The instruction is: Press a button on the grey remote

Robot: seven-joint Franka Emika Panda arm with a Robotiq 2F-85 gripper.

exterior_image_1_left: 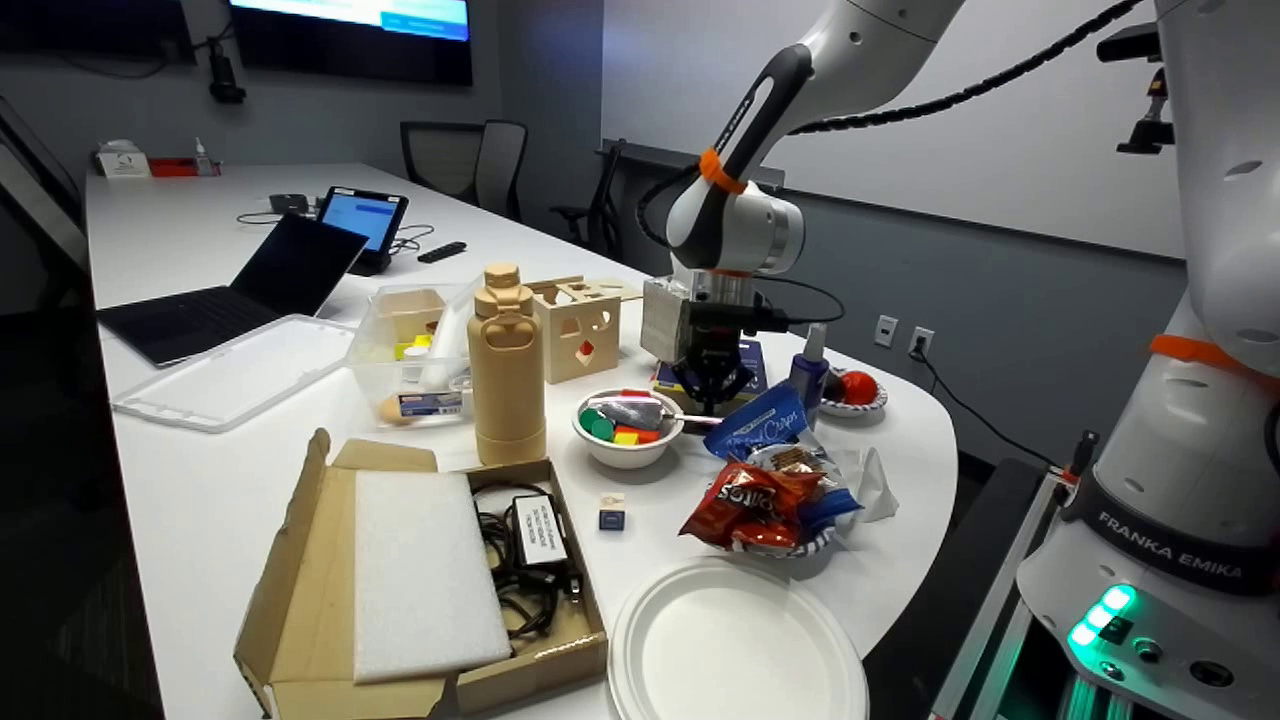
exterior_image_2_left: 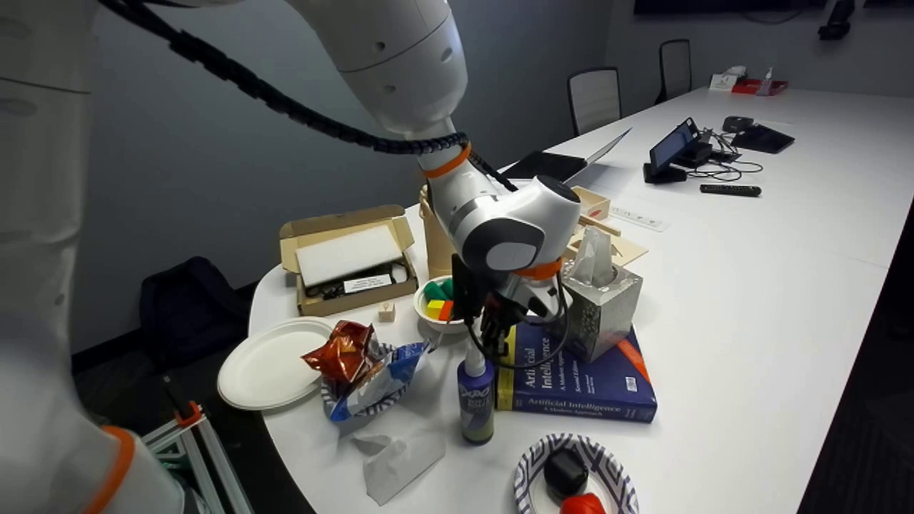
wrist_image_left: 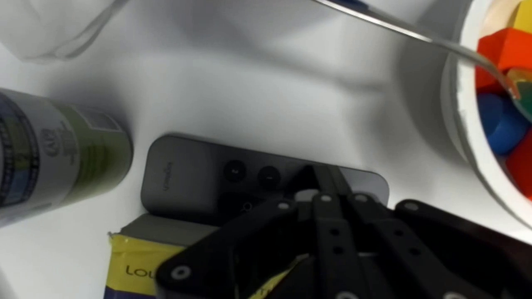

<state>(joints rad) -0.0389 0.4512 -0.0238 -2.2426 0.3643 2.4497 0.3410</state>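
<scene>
The grey remote (wrist_image_left: pixel 183 178) lies flat on the white table in the wrist view, with several dark round buttons on its face. I cannot clearly make it out in the exterior views, where the gripper and other things hide it. My gripper (wrist_image_left: pixel 330 168) is shut with nothing between its fingertips. The fingertips are over the right part of the remote, beyond the row of visible buttons, and hide part of its face. I cannot tell whether they touch it. The gripper also shows low over the table in both exterior views (exterior_image_1_left: pixel 712 395) (exterior_image_2_left: pixel 494 343).
A spray bottle (exterior_image_2_left: pixel 475 403) stands at one end of the remote and a white bowl of blocks (exterior_image_1_left: pixel 625 456) at the other. A spoon handle (wrist_image_left: pixel 382 21) juts from the bowl. A thick book (exterior_image_2_left: pixel 578 407) bearing a tissue box (exterior_image_2_left: pixel 603 314) lies alongside. Snack bags (exterior_image_1_left: pixel 750 500) stand near.
</scene>
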